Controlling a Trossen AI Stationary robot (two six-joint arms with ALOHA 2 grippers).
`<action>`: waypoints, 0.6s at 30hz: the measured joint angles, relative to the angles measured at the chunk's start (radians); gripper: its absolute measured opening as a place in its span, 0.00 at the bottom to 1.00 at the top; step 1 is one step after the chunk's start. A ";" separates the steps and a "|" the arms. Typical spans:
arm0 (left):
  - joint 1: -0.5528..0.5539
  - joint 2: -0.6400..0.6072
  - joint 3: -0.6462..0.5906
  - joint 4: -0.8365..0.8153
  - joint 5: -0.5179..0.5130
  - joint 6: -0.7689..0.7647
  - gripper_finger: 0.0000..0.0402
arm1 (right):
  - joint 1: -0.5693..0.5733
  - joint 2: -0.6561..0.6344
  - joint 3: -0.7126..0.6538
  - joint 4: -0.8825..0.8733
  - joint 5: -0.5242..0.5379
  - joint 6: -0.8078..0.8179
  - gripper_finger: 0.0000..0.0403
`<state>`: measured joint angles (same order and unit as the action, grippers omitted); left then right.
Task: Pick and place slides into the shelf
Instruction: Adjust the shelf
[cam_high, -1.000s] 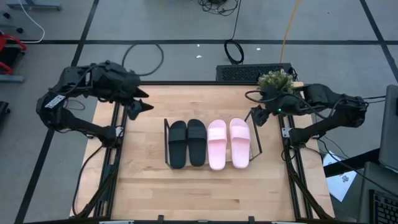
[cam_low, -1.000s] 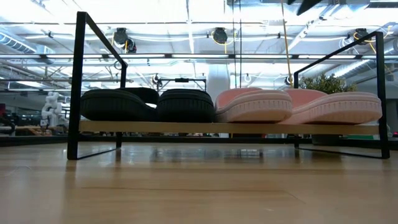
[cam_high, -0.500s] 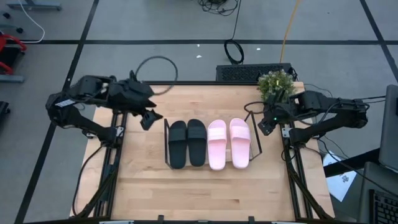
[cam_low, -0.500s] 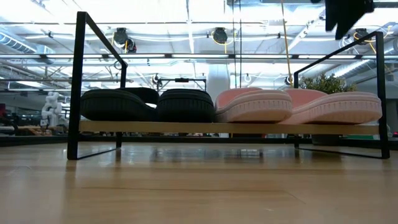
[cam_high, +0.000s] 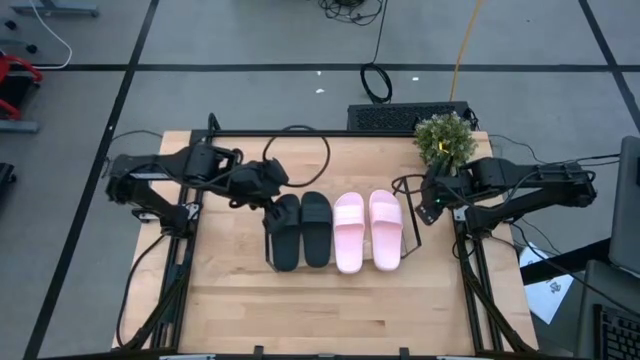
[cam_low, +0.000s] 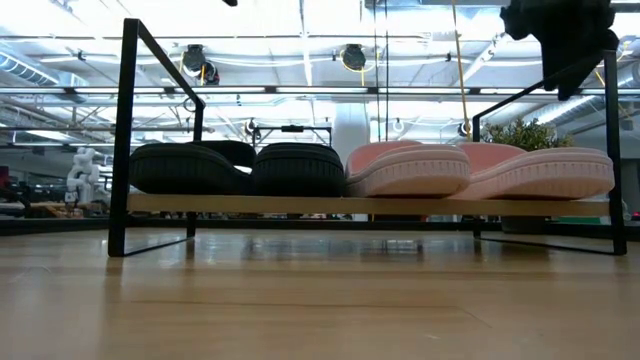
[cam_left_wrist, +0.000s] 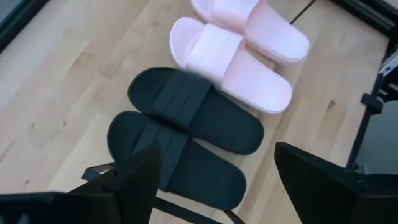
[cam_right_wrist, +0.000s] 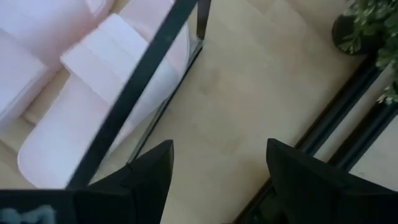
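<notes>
Black slides (cam_high: 301, 229), matte, two of them; pink slides (cam_high: 368, 230), pale, two, soles a dustier pink in the low view. Shelf (cam_low: 300, 203) light wood base, thin black wire end frames. Counter (cam_high: 330, 300) light wood with visible grain. Plant (cam_high: 444, 136) green. Arms dark. Floor (cam_high: 250, 40) grey with black lines, yellow cable (cam_high: 463, 45).

Four slides — two black (cam_high: 300, 229), two pink (cam_high: 368, 229) — one shelf (cam_high: 268, 232), one plant (cam_high: 444, 137), two end effectors: left (cam_high: 272, 190), right (cam_high: 428, 200).
</notes>
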<state>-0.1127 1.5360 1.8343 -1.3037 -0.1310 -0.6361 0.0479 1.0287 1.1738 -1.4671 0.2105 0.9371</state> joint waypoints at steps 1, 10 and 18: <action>0.000 0.003 0.000 -0.003 0.000 -0.002 0.77 | 0.000 -0.002 -0.003 0.001 -0.009 -0.004 0.61; 0.001 -0.016 0.000 -0.001 -0.054 -0.023 0.77 | 0.000 -0.001 -0.005 0.065 -0.093 -0.057 0.61; 0.001 -0.042 0.000 -0.001 -0.101 -0.024 0.77 | 0.000 0.001 -0.005 0.070 -0.109 -0.063 0.61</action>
<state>-0.1120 1.4942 1.8347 -1.3045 -0.2318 -0.6598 0.0475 1.0302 1.1683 -1.3967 0.1013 0.8738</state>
